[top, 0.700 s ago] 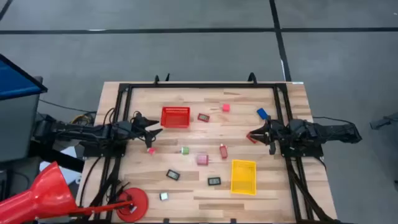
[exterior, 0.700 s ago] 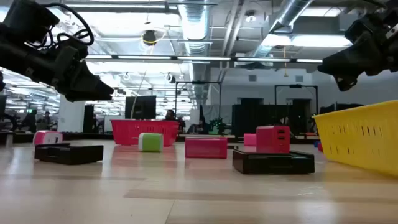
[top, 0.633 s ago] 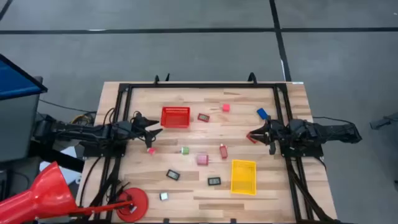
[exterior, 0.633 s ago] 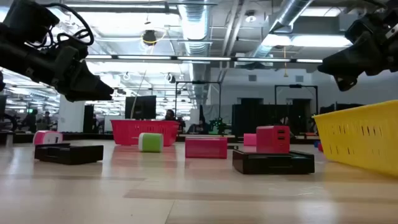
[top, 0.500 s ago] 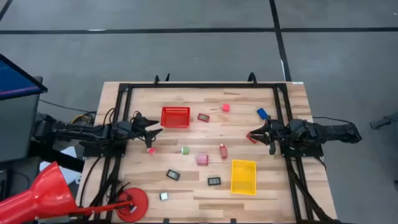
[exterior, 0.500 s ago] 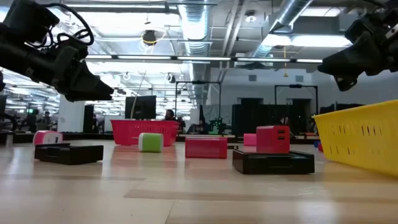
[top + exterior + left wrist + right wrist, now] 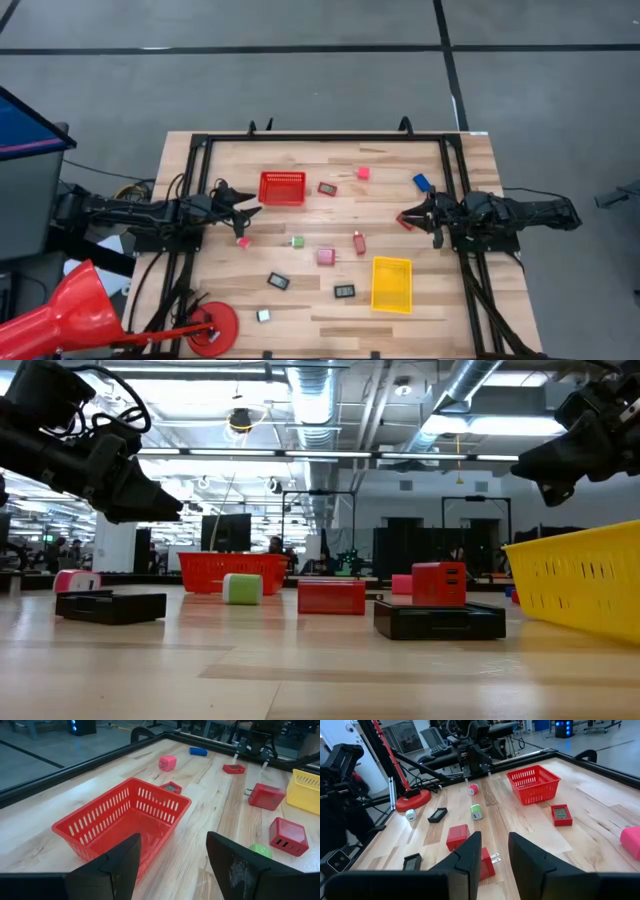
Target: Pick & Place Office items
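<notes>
The left pincer [image 7: 243, 212] hangs above the left side of the worktop [image 7: 440, 310], and its two fingers [image 7: 116, 865] are spread apart with nothing between them. Directly in front of it sits the red mesh basket [image 7: 282, 188], empty. Just beside its tips, a little toward the front edge, lies a small pink block [image 7: 242, 241].

The right pincer [image 7: 407, 218] hangs above the right side, pointing to the middle of the worktop. Its fingers [image 7: 468, 856] are also apart, with a narrow gap, and they hold nothing. Behind it, toward the far edge, is a blue block [image 7: 422, 182]. In front of it and to the near side stands the yellow bin [image 7: 391, 284].

The office items lie scattered between the two pincers: a green block [image 7: 297, 241], a pink cube [image 7: 325, 256], a red block [image 7: 359, 243], a flat item with a pale face [image 7: 327, 188] just beside the basket, and another pink block [image 7: 363, 173] near the far edge. Two flat dark rectangles [image 7: 278, 281] [image 7: 344, 291] [image 7: 263, 315] rest closer to the front edge, well apart from both pincers.
</notes>
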Controlling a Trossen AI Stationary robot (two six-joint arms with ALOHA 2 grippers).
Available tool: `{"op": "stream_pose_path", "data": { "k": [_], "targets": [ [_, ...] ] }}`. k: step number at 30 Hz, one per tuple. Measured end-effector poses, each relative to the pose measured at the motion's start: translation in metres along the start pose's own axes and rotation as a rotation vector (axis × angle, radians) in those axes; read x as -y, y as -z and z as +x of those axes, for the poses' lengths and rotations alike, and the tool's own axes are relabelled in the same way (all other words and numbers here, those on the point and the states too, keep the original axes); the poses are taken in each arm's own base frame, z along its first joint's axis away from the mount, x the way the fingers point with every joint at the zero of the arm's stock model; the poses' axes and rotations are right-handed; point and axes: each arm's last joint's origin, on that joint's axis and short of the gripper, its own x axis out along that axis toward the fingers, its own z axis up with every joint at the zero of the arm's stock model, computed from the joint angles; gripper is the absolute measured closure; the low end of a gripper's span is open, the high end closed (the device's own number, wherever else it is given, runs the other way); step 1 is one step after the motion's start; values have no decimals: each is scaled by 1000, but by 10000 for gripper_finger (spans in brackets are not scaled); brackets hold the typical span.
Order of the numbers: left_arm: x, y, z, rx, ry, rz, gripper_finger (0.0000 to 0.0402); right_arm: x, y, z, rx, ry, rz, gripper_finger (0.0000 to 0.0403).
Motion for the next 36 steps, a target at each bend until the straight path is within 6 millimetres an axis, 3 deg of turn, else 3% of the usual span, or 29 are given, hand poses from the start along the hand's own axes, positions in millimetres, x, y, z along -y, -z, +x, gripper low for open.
{"op": "stream_pose_path", "data": {
  "k": [20,29,31,36],
  "targets": [
    [0,0,0,2,0,0,180,0,0,0,0,0,0,310],
    [3,-16,-1,156,28,-55,180,0,0,0,0,0,0,310],
    [5,-23,-3,219,59,-163,180,0,0,0,0,1,0,310],
    [5,-35,-6,331,143,-747,180,0,-1,0,8,13,-61,310]
  ]
}}
